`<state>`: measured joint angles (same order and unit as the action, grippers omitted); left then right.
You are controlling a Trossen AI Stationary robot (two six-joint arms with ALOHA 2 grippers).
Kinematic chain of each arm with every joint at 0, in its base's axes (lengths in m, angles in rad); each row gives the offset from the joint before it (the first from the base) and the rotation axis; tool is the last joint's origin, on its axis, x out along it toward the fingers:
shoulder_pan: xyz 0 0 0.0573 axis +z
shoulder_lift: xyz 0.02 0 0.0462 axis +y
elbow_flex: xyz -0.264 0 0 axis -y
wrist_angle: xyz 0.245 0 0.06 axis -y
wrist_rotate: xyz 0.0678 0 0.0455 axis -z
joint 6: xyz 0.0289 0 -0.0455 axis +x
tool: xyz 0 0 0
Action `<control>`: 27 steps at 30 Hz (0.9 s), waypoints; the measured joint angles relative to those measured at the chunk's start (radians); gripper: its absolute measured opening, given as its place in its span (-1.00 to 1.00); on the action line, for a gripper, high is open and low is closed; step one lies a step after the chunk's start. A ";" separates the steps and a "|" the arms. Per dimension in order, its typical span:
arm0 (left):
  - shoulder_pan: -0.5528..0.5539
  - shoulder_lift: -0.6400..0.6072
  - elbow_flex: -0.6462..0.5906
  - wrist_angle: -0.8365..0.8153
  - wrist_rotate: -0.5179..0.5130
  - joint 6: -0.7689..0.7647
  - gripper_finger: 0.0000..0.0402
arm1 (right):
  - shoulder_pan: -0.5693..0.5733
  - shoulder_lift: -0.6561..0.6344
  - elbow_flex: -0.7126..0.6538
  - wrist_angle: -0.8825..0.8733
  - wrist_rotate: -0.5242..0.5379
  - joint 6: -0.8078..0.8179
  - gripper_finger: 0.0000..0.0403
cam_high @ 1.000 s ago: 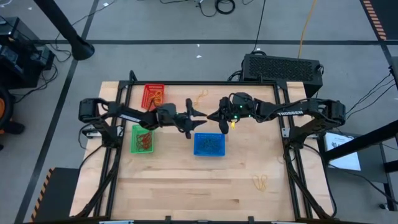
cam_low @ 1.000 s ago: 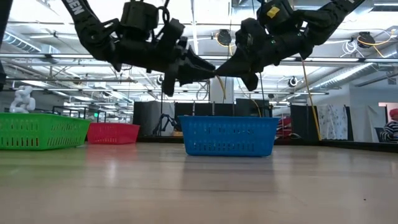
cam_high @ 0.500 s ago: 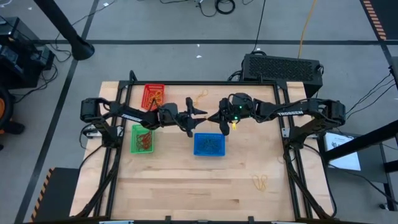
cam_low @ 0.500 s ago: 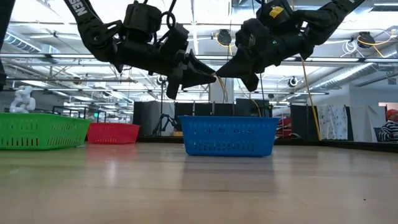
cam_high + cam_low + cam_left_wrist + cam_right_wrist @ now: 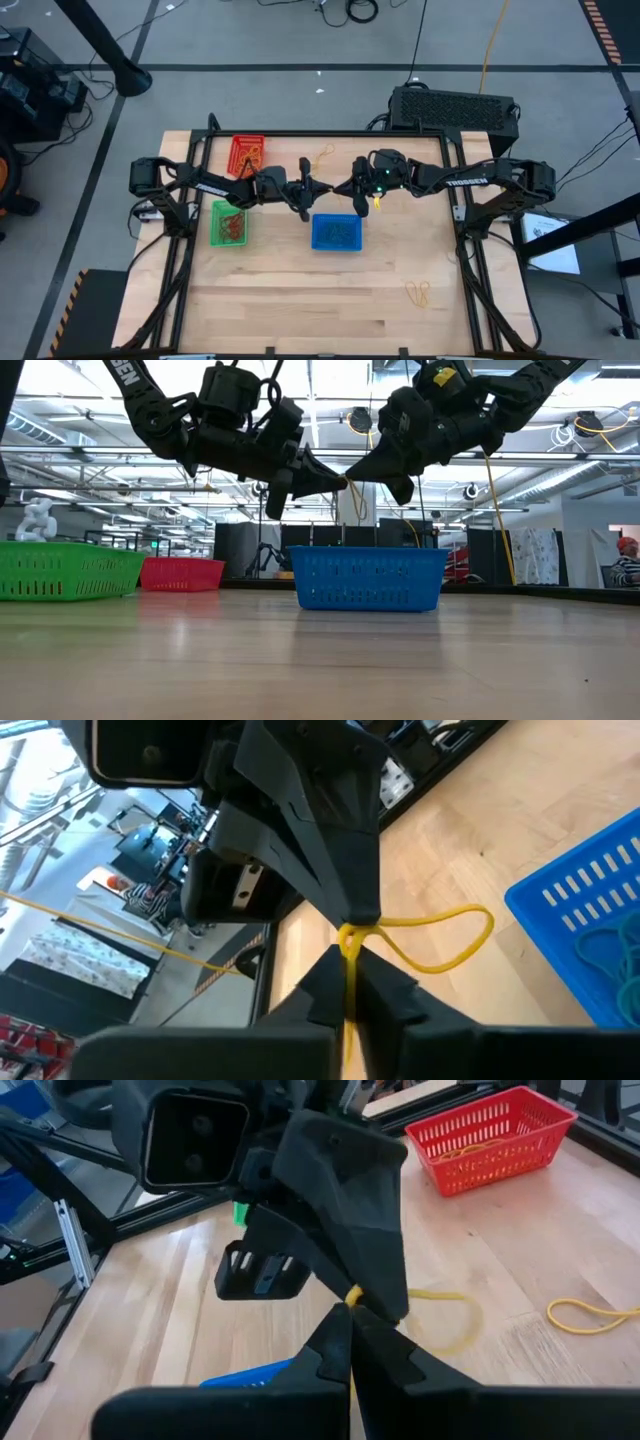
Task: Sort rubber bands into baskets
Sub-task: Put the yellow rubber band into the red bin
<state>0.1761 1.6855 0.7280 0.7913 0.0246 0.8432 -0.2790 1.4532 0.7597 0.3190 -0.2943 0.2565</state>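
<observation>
Left tool [image 5: 322, 187] and right tool [image 5: 341, 188] tip to tip in the air, both clenched on one yellow rubber band [image 5: 428, 938], just above the blue basket [image 5: 336, 232]. Farther out on the worktop [image 5: 300, 300]: green basket [image 5: 229, 223], red basket [image 5: 247, 153], loose yellow bands [image 5: 418, 292].

The wooden table [image 5: 300, 300] is carrying three baskets: the red basket [image 5: 247, 152] at the far side, the green basket [image 5: 229, 223] nearer, the blue basket [image 5: 336, 232] in the middle. Two loose yellow rubber bands [image 5: 419, 292] [image 5: 324, 155] are lying on the bare wood.
</observation>
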 joint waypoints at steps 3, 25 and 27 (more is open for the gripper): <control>0.000 0.000 0.000 -0.006 -0.004 0.000 -0.96 | 0.000 0.000 0.000 0.001 0.001 0.001 -1.00; 0.181 -0.343 -0.001 -0.793 -0.656 -0.356 -0.99 | -0.002 0.000 0.000 -0.115 0.014 -0.059 -0.91; 0.238 -0.382 -0.001 -0.905 -0.658 -0.434 -0.99 | -0.002 0.000 -0.001 -0.137 0.013 -0.060 -0.91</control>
<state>0.4142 1.3040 0.7273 -0.1139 -0.6331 0.4088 -0.2806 1.4532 0.7591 0.1818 -0.2810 0.1970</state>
